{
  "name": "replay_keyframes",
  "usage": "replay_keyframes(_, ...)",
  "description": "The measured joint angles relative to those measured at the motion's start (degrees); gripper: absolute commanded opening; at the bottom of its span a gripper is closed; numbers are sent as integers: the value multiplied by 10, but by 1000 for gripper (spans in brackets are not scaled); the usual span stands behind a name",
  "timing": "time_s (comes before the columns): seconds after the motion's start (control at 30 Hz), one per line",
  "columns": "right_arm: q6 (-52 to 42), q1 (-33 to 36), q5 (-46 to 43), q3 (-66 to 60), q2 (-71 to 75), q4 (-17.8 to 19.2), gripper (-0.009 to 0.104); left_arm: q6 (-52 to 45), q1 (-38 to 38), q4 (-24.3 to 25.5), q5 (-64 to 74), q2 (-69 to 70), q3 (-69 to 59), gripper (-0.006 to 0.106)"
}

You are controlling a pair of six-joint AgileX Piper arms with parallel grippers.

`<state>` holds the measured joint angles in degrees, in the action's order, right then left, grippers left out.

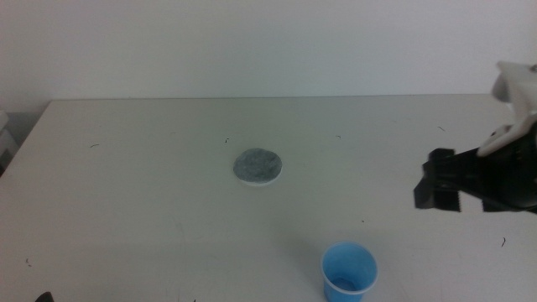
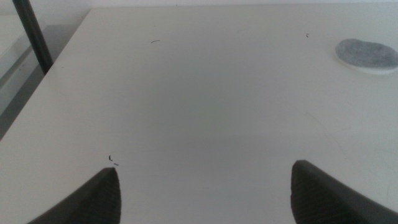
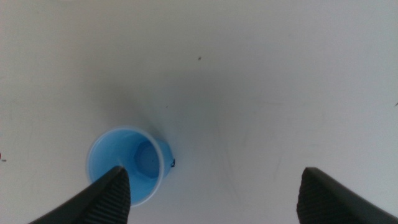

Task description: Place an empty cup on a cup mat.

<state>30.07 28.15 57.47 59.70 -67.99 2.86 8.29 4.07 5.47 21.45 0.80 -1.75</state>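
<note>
The blue cup [image 1: 348, 272] stands upright and empty near the table's front edge, right of centre. The grey cup mat [image 1: 258, 166] lies flat at mid table, apart from the cup. My right gripper [image 1: 438, 191] hangs above the table to the right of the cup and a little behind it, jaws open and empty. In the right wrist view the cup [image 3: 127, 165] sits by one open jaw of the gripper [image 3: 208, 196]. My left gripper [image 2: 202, 193] is open and empty over the table's left part; its view shows the mat [image 2: 367, 55] far off.
The pale table [image 1: 151, 193] has small dark specks. Its left edge and a dark post [image 2: 34, 34] show in the left wrist view. A wall runs behind the table's far edge.
</note>
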Motion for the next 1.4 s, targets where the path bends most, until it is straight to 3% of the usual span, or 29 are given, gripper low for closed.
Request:
replay_keyframes(0.33,40,52,-4,0,-96,-2,72,0,0,0,0,0,0,105)
replay_keyframes(0.8,54,64,-41,1,-222,-2,68,0,0,0,0,0,0,105)
replay_keyframes(1.2,55,92,-75,3,-269,-8,46,0,0,0,0,0,0,105)
replay_keyframes(1.4,56,92,-77,4,-286,-8,24,0,0,0,0,0,0,105)
